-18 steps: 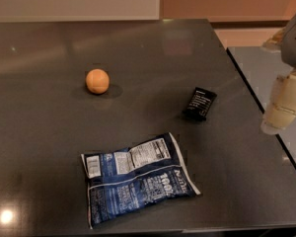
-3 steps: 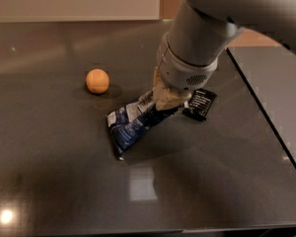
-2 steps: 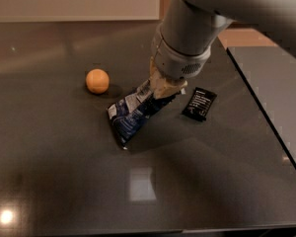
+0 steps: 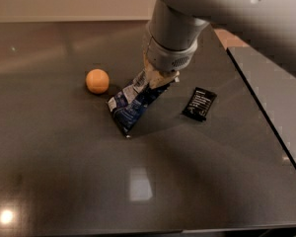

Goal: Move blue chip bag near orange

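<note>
While gripper (image 4: 155,78) is clamped on blue chip bag (image 4: 130,105), which hangs below-left of it, this looks like the transport step. Orange (image 4: 97,81) sits left, near. Next: short leftward nudge, then release.

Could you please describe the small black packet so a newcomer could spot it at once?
On the dark glossy table, find the robot's gripper near the middle, shut on the crinkly dark-blue foil chip bag. Right of it lies the small black rectangular packet, flat and apart; it is smaller than the bag and, unlike the round orange fruit, dark and angular.
</note>
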Motion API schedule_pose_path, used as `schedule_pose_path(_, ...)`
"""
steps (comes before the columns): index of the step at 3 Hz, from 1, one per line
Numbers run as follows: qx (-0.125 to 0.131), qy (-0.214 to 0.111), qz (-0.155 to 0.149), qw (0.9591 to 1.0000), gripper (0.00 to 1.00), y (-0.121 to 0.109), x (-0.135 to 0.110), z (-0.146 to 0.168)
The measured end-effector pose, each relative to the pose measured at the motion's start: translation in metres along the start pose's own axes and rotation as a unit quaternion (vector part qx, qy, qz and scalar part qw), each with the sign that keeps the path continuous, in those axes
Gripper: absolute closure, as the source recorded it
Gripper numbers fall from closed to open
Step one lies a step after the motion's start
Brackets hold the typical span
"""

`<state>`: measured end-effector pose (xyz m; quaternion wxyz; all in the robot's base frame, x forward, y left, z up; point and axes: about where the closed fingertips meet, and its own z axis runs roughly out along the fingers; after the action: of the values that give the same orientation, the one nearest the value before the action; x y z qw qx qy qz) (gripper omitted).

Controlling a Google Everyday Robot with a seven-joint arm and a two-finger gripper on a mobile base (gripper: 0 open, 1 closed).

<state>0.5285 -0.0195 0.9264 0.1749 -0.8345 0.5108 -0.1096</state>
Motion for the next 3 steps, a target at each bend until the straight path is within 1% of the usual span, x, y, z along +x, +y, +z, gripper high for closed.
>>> schedule_pose_path(1,0.009,0.009,-0.003,0.9999,0.59,-0.0134,0.0063,0.0063)
schedule_pose_path(3,0.013,0.011,-0.004,0.9999,0.13,-0.0132,0.0053,0.0017)
